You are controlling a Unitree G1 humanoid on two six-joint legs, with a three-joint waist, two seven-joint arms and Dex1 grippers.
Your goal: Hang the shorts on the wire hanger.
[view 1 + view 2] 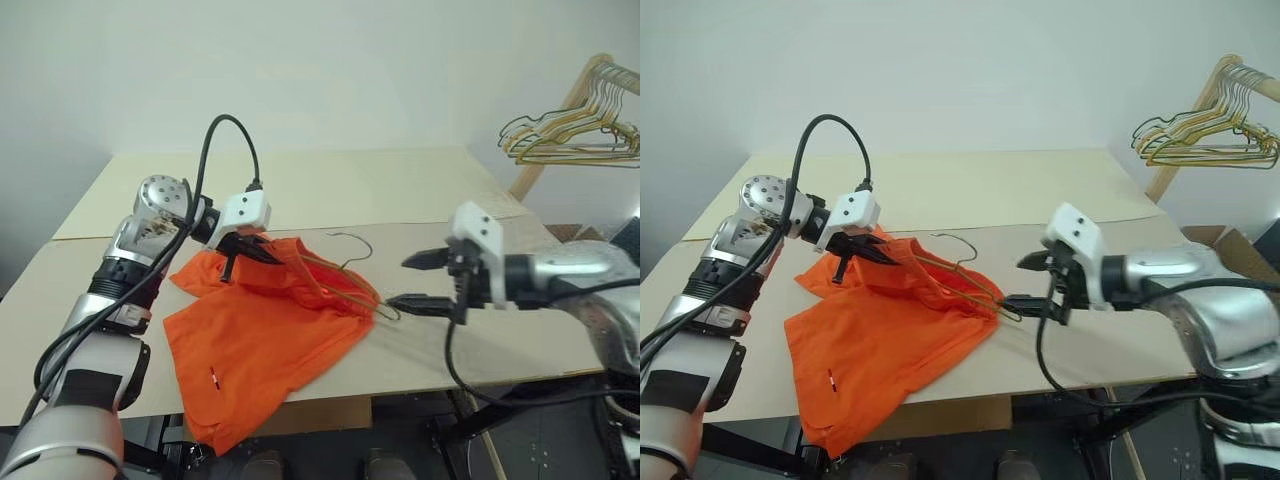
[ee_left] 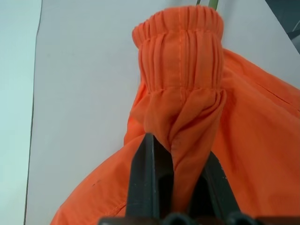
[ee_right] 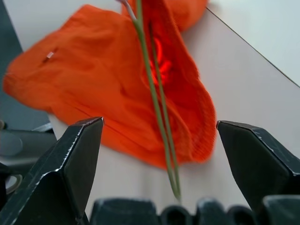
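Threading looks to be the step in hand, and it seems partly done. Nearest the robot, the shorts [image 1: 262, 340] drape over the front edge of the surface [image 1: 430, 350], one leg hanging off toward the floor, the small white tag showing near the hem. The right gripper [image 1: 422, 281] hovers just off the near corner of the wire hanger [image 1: 345, 280], fingers spread wide and holding nothing; the wire's tip points between them in the wrist view. The left gripper [image 1: 862, 254] is pinched tight on a fold just below the gathered waistband, lifting that side off the surface. The hanger runs into the fabric, its hook poking out beyond the far side of the shorts.

To do this well, I judge the right gripper should take the wire near that exposed corner, squarely, since thin wire can twist or slip. The left should keep the waistband raised and taut so the opening stays clear. Farther back, to the right, a bunch of gold hangers [image 1: 585, 125] hangs on a wooden rack.
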